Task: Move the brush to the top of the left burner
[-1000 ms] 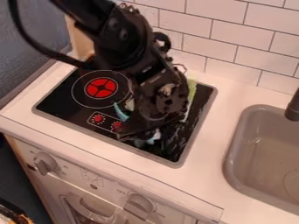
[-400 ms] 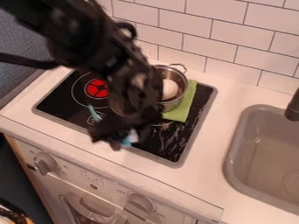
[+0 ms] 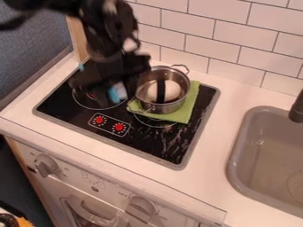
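Over the left side of the black glass cooktop [image 3: 177, 138], the robot's black two-finger hand [image 3: 106, 91] hangs down from the dark arm, which enters at the upper left. It is narrowed on the blue-and-white brush [image 3: 116, 92], whose head shows below the hand, just to the right of the burner's middle. A teal end pokes out past the hand's upper-left side, roughly in line with that head. The brush is over the left burner [image 3: 92, 106], a thin pale ring with a bit of red at its centre, mostly hidden by the hand. Whether the brush touches the glass cannot be told; hand and brush are both blurred.

Just to the right of the hand stands a shiny metal pot [image 3: 168, 107] with two loop handles, one toward the tiles and one toward the oven side. It sits upright on a light green cloth [image 3: 188, 107] that sticks out around its right and lower sides, over the right burner. Inside the pot is a pale rounded thing [image 3: 172, 90] with a black band across it. Two red dials [image 3: 99, 120] lie side by side in an outlined panel on the glass, nearer the oven side.

Around the cooktop runs a grey rim, set in the white counter [image 3: 208, 170]. To the right is a grey sink [image 3: 237, 153] with a dark tap [image 3: 296, 108]. White tiles [image 3: 237, 33] cover the wall behind, and a white oven front [image 3: 95, 177] with round knobs [image 3: 45, 165] lies below the counter's edge.
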`<state>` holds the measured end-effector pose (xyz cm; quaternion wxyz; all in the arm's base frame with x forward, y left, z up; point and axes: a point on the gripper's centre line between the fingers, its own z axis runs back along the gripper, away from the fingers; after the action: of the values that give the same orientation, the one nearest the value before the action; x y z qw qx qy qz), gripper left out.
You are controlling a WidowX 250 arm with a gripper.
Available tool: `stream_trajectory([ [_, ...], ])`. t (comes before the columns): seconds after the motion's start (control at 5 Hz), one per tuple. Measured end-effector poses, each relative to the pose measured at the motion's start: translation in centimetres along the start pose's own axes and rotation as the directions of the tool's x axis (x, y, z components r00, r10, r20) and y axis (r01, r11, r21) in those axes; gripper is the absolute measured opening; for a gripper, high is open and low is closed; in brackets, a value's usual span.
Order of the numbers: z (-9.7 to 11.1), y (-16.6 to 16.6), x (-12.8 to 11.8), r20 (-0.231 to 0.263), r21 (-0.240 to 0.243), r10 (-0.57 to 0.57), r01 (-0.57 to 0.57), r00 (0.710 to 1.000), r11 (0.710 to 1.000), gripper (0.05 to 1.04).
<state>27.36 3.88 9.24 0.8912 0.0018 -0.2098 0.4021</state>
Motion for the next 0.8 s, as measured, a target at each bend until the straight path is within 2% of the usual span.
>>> stream_trajectory([
  [0.4, -1.9, -1.5, 4.5, -0.055, -0.019, -0.004, 0.003, 0.998, 1.000, 0.536],
  [0.6, -3.8, -2.9, 6.9, -0.057, 0.011, 0.027, -0.026, 0.998, 1.000, 0.536],
  [0.8, -6.4, -3.3, 8.1, -0.101, 0.040, 0.052, -0.049, 0.994, 0.998, 0.536],
])
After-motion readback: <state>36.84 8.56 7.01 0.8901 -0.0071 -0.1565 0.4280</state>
